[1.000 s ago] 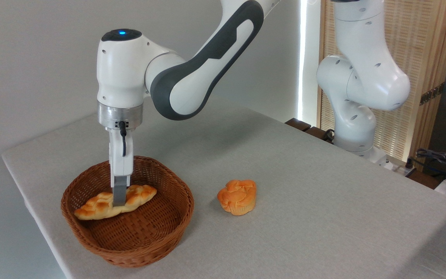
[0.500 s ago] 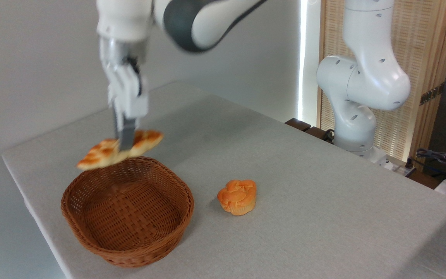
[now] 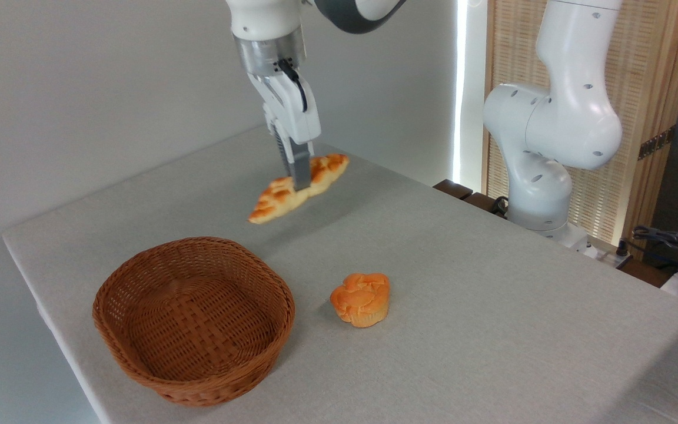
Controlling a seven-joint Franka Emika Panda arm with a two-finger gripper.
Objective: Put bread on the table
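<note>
Camera view: the bread [image 3: 298, 188] is held mid-length, tilted, in the closed claw [image 3: 300, 176] above the desk [image 3: 462, 282]; slippage could be caused by swinging.

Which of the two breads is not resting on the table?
The long braided loaf: the end effector holds it in the air. The round bun sits on the table.

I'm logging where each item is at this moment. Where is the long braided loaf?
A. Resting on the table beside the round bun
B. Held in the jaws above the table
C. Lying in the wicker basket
B: the gripper clamps the bread mid-length, held clear of the table, and the basket holds nothing.
</note>
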